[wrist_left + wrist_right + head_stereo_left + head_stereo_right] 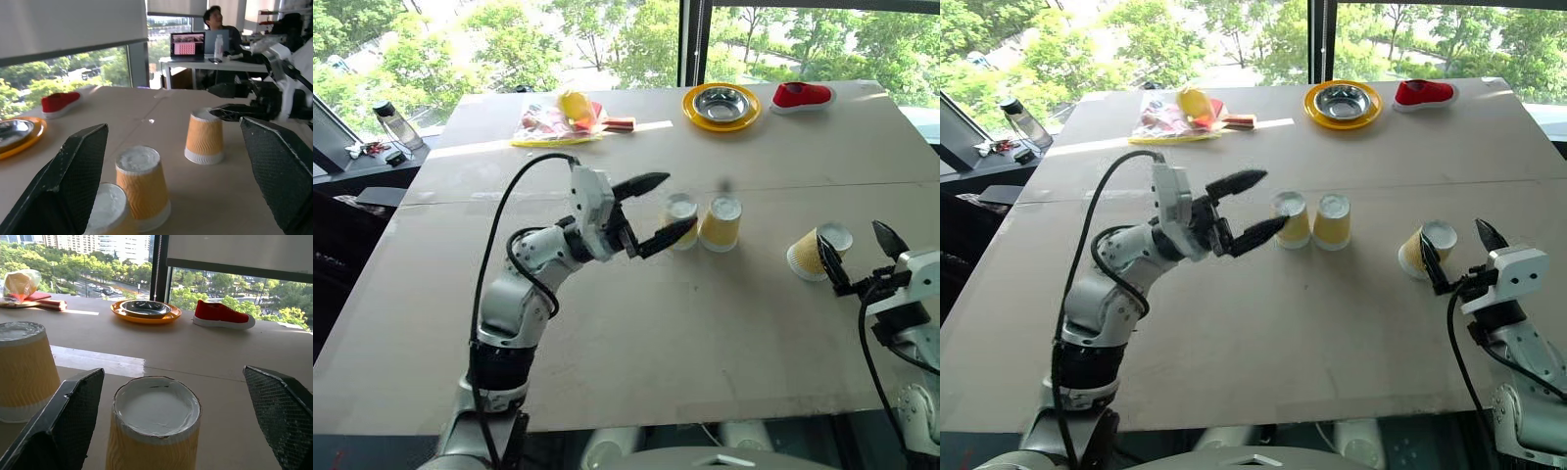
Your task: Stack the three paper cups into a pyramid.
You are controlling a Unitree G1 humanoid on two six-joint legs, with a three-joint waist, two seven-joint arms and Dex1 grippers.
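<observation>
Yellow-tan ribbed paper cups (720,223), white bases up; left claw (655,209), right claw (860,253) wide open, empty.

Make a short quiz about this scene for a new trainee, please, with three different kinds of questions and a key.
1. True or false: two cups stand upside down, side by side.
2. The third cup stands near which gripper? A) left gripper B) right gripper
3. Fill in: the steel bowl sits on a yellow ____.

Key:
1. True.
2. B; it stands apart, upside down, before that gripper's open fingers.
3. Plate.
</observation>
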